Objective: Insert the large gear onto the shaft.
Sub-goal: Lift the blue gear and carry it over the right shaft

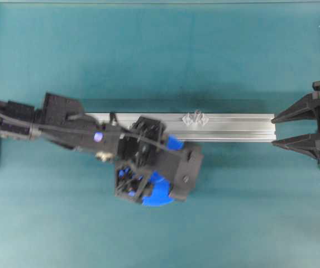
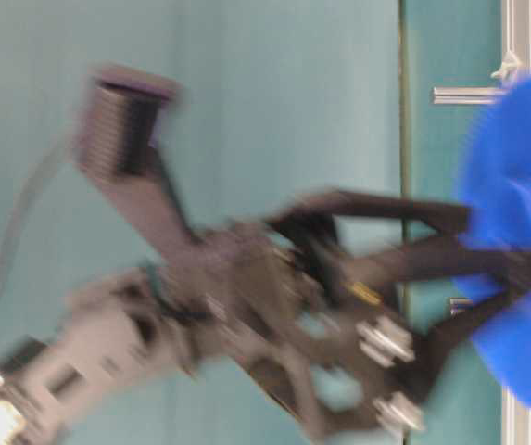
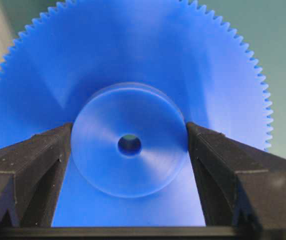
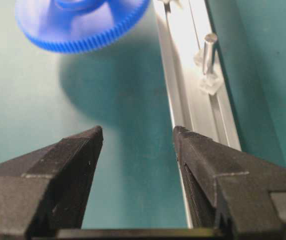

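The left gripper (image 3: 129, 145) clamps the large gear (image 3: 133, 65) by its hub, above the mat, the shaft (image 1: 195, 119) lying up and to the right on the rail (image 1: 232, 127), beyond it the right gripper (image 1: 275, 129) idle, agape.

A teal table (image 1: 148, 50) carries a silver rail (image 1: 232, 127) lying across its middle, right of centre.

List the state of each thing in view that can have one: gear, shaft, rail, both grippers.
large gear: held by its hub, lifted off the table, not on the shaft.
shaft: upright in its clear mount, bare.
aluminium rail: flat on the table, carrying the mount.
left gripper: shut on the hub.
right gripper: open, empty.
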Action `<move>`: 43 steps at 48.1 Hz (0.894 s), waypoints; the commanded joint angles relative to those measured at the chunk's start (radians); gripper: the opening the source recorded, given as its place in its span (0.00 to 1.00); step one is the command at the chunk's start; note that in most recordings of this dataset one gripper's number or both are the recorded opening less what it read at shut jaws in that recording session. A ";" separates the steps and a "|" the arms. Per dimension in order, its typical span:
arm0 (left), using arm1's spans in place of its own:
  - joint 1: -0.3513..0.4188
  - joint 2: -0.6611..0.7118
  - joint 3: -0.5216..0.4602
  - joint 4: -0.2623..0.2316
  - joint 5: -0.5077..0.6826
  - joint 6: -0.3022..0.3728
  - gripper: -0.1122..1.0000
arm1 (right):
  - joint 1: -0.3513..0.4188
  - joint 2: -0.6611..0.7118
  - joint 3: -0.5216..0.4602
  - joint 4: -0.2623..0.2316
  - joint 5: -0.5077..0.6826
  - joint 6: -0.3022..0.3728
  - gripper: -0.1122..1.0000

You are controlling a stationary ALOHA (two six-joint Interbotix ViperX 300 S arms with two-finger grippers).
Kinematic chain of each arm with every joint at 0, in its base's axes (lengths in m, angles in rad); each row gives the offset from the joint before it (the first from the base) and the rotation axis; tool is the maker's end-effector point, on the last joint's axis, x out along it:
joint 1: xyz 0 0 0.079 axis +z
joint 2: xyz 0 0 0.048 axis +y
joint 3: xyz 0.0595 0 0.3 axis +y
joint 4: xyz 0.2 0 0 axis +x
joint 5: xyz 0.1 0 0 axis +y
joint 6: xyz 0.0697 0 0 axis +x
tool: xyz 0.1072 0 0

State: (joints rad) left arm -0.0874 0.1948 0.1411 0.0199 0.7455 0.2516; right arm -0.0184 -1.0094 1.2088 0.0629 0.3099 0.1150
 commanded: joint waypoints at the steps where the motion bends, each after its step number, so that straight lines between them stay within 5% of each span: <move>1: 0.028 -0.035 -0.066 0.003 -0.002 0.018 0.81 | 0.002 -0.003 -0.008 0.002 -0.011 0.011 0.69; 22: 0.123 0.032 -0.193 0.003 0.017 0.196 0.81 | 0.002 -0.031 0.005 0.002 -0.011 0.011 0.69; 43: 0.181 0.152 -0.334 0.003 0.048 0.262 0.81 | 0.002 -0.078 0.020 -0.002 -0.006 0.011 0.69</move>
State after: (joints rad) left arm 0.0920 0.3574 -0.1442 0.0215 0.7854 0.5016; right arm -0.0184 -1.0891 1.2379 0.0629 0.3083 0.1150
